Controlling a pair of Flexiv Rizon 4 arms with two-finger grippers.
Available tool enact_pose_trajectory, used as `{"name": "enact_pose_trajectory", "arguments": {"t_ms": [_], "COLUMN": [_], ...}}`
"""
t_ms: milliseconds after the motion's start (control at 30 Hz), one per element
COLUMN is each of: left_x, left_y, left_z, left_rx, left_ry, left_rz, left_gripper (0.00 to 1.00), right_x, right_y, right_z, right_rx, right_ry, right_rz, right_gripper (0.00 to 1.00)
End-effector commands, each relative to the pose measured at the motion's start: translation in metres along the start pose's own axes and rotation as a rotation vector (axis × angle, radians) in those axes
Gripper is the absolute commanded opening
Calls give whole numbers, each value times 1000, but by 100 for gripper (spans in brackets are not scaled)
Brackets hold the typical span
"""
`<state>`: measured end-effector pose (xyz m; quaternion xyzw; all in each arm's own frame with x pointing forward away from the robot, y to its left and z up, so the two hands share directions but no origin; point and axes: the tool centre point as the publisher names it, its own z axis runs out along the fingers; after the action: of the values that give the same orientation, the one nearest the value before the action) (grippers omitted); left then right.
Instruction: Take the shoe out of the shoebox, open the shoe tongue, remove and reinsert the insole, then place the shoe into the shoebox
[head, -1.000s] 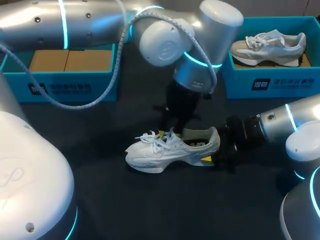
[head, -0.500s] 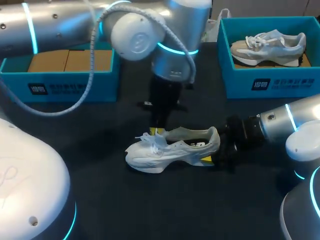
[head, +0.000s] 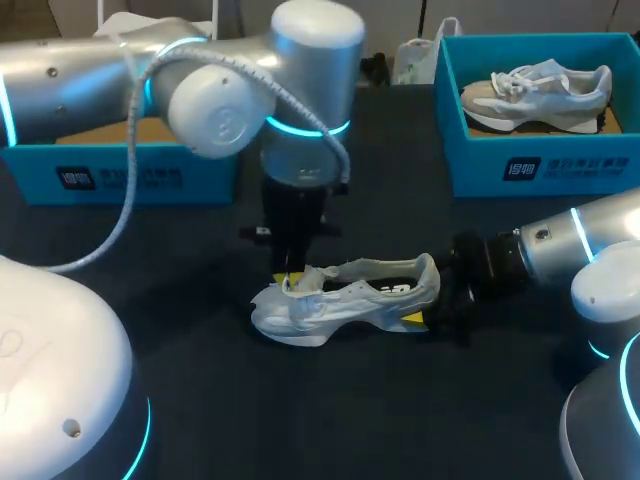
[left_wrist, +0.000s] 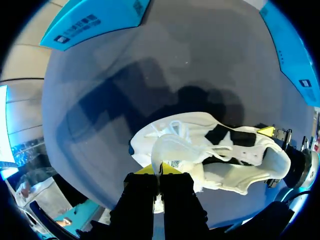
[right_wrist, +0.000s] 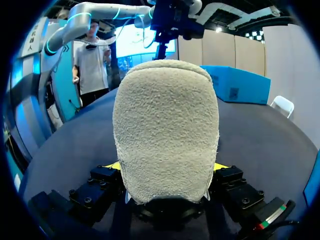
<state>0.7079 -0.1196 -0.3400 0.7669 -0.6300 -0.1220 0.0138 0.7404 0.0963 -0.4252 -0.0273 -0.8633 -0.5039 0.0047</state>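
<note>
The white low sneaker (head: 345, 300) with a thick white sole and white laces stands on its sole near the middle of the dark table (head: 300, 420), outside of any box. Its toe points to the left and its heel (right_wrist: 167, 125) to the right. The opening of the shoe is wide, and the inside looks black with a small pale mark. The back of the heel is covered with a rough, cream-coloured fabric. The left gripper (head: 290, 283) hangs straight down over the lace area near the toe. Its two yellow-tipped fingers are pressed together on a thin white piece of the shoe. Whether this piece is a lace or the tongue, I cannot tell. A loose white loop rises just ahead of these fingers. The right gripper (head: 430, 305) comes in low from the right and is clenched on the heel, with one yellow tip at each side of it. A teal cardboard shoebox (head: 130, 175) stands at the far left. A second teal shoebox (head: 540, 165) stands at the far right, and a grey and white sneaker (head: 535, 90) lies in it.
</note>
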Motion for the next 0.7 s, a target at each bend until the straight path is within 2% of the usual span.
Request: {"name": "enact_pose_trajectory", "arguments": {"t_ms": [33, 267, 300, 333, 367, 500, 567, 633, 700], "left_x": [-10, -16, -16, -17, -18, -21, -23, -24, -27], "left_y": [-4, -9, -10, -11, -12, -13, -13, -13, -12], "left_z": [13, 30, 33, 35, 40, 44, 43, 42, 38], "left_rx": [-9, -11, -10, -10, -12, -24, -25, -26, -35], "left_ry": [137, 116, 114, 112, 105, 107, 112, 114, 115], "left_rz": [-12, -55, -56, -59, -68, -78, -79, -78, -68], "left_gripper": [0, 0, 4, 14, 31, 49, 78, 82, 95], "right_x": [-1, -1, -1, -1, -1, -1, -1, -1, -1], "right_y": [-1, -1, -1, -1, -1, -1, -1, -1, -1], "right_z": [6, 6, 6, 6, 6, 6, 6, 6, 6], "right_rx": [5, 5, 5, 5, 5, 5, 5, 5, 5], "right_ry": [-1, -1, -1, -1, -1, -1, -1, -1, -1], "right_rz": [1, 1, 1, 1, 1, 1, 1, 1, 1], "right_gripper": [0, 0, 0, 0, 0, 0, 0, 0, 0]}}
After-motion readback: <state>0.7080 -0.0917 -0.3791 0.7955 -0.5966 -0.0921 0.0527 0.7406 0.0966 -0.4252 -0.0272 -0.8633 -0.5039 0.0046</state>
